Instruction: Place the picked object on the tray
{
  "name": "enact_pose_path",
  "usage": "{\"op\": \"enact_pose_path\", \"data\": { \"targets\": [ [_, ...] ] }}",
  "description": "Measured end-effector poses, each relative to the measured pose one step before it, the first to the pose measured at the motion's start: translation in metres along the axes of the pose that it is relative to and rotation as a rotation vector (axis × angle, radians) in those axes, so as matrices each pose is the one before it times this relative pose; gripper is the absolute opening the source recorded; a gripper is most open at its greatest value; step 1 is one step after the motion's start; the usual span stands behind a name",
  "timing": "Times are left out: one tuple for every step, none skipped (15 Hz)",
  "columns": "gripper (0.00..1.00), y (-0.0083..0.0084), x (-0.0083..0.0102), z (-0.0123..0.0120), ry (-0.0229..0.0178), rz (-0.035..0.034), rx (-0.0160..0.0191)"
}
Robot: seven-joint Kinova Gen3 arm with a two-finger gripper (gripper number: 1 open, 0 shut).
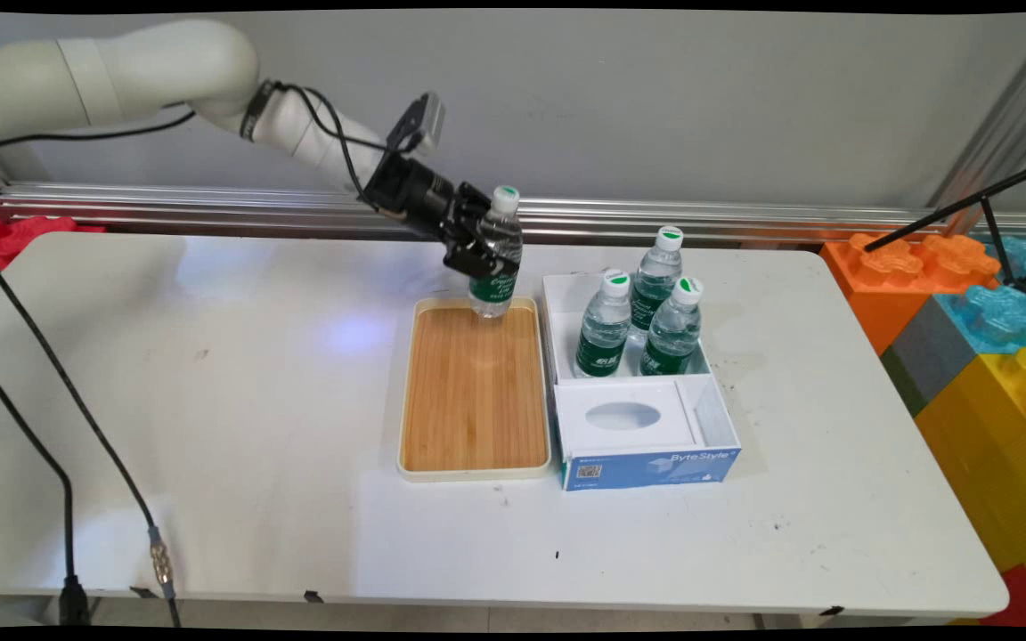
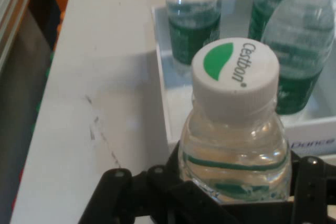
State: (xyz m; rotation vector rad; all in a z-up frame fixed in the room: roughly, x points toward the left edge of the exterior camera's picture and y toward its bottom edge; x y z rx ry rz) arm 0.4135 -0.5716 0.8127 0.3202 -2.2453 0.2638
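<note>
A white open box (image 1: 629, 392) with a blue front sits right of centre in the main view. Its rear compartment holds three upright water bottles (image 1: 606, 325) with green labels and white caps; its front compartment holds a white insert with an oval opening (image 1: 622, 416). Just left of the box lies a bamboo tray (image 1: 475, 392) with a cream rim, bare.

A fourth water bottle (image 1: 495, 258) is held upright, its base just above the tray's far end, clenched around its middle by the black gripper (image 1: 477, 245). The white arm (image 1: 121, 76) reaches in from the upper left of the frame, sloping down to the right.

The hand view shows the held bottle's cap (image 2: 234, 74) close up, lettered "Cestbon" beside a green leaf shape, with the boxed bottles behind it.
</note>
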Motion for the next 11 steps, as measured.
{"op": "enact_pose_path", "data": {
  "targets": [
    [0.00,-0.00022,-0.00678,0.00460,-0.00402,-0.00122,0.00041],
    [0.00,-0.00024,-0.00626,0.00467,-0.00280,-0.00096,0.00046],
    [0.00,-0.00020,-0.00393,0.00444,-0.00070,0.00007,-0.00100],
    [0.00,-0.00003,-0.00225,0.00264,0.00042,0.00014,-0.00031],
    [0.00,0.00015,-0.00308,0.00346,0.00105,-0.00028,-0.00041],
    [0.00,-0.00011,-0.00245,0.00383,0.00207,0.00049,-0.00081],
    [0.00,-0.00012,-0.00114,0.00359,0.00265,0.00316,-0.00204],
    [1.00,0.00012,-0.00078,0.00212,0.00248,0.00265,-0.00146],
    [1.00,-0.00007,-0.00007,0.00121,0.00145,0.00248,-0.00078],
    [1.00,-0.00026,0.00040,0.00218,0.00147,0.00439,-0.00217],
    [1.00,-0.00039,0.00030,0.00077,-0.00064,0.00462,0.00016]
  ]
}}
